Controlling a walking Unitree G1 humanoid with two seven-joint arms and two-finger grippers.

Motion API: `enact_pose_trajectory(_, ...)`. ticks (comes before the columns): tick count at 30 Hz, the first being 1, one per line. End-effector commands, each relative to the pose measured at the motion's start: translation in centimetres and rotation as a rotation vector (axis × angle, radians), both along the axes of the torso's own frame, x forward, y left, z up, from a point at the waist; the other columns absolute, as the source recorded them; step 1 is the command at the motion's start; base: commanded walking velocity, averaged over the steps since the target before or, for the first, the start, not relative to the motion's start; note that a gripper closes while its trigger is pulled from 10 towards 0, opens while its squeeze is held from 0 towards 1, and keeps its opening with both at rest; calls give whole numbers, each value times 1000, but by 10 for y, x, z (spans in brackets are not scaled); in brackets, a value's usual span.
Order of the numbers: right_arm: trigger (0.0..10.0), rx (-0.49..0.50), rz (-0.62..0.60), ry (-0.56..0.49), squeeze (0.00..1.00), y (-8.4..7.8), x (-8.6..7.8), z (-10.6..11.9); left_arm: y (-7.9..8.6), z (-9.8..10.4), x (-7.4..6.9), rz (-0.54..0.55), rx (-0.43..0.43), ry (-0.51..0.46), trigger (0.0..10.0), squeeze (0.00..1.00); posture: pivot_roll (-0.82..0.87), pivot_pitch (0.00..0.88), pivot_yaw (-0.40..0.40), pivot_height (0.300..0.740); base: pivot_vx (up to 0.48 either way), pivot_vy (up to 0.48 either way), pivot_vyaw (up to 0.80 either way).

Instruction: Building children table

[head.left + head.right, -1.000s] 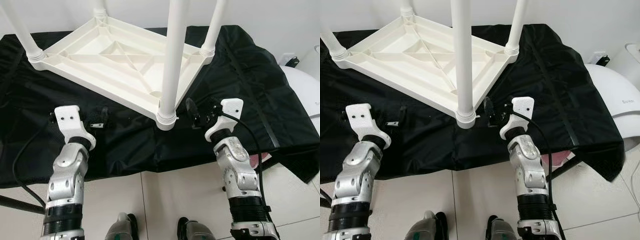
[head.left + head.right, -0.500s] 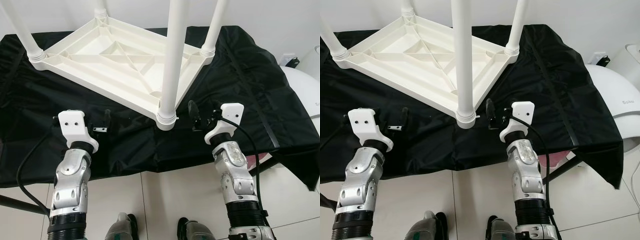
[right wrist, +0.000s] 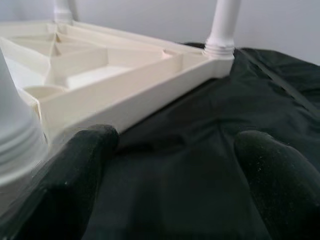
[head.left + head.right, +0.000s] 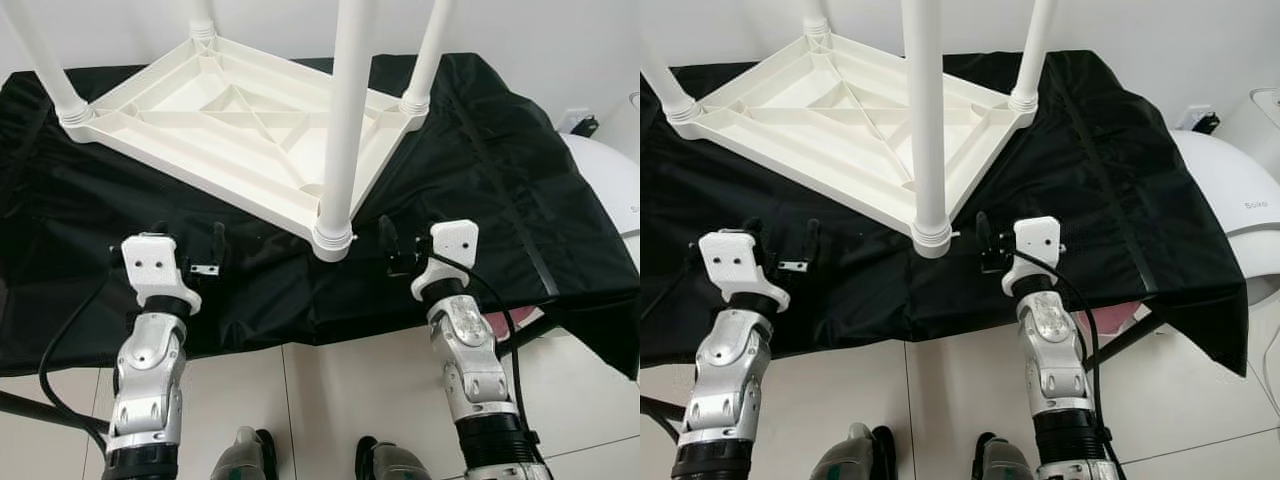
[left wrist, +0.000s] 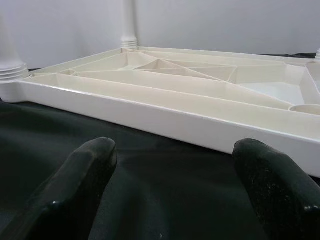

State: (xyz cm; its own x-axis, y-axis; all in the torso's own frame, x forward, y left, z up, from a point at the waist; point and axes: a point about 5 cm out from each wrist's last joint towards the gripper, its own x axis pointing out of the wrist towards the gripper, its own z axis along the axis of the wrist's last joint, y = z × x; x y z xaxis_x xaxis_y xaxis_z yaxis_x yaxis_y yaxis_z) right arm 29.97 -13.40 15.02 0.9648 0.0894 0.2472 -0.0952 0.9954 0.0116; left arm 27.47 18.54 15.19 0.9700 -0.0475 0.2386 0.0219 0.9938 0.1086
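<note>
Currently you are facing the white table (image 4: 240, 125) lying upside down on the black cloth (image 4: 470, 180), legs up for assembly | left gripper (image 4: 190, 262) and right gripper (image 4: 392, 250) are hovering near its near edge | both jaws are gaping wide, holding nothing.

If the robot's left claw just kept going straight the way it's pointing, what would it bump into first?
Most likely the long side rim of the upside-down white table. The left gripper, fingers open, points across bare black cloth straight at that rim, with nothing between them. How far off it is, I can't tell.
</note>
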Motion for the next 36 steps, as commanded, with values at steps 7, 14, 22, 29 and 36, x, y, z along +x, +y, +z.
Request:
enact_pose_trajectory(7,10000,-10,13,28,0,10,-2,-10,7,-3,0,166,-27,-20,10000,0,-55,131,7,740,0,0,0)
enact_pose_trajectory(14,10000,-44,44,10,0,14,-5,-12,-3,-6,-4,117,-57,-26,10000,0,-59,134,-3,740,0,0,0)
enact_pose_trajectory(22,10000,-21,59,-18,0,17,-5,-7,-14,-5,-4,58,-59,-32,10000,0,-67,134,-13,740,0,0,0)
enact_pose_trajectory(29,10000,-14,61,-33,0,15,-2,-3,-10,1,-4,91,-75,-39,10000,0,-51,128,-20,740,0,0,0)
enact_pose_trajectory(36,10000,-17,60,-38,0,11,1,-2,-6,8,-3,92,-100,-61,10000,0,-38,126,-23,740,0,0,0)
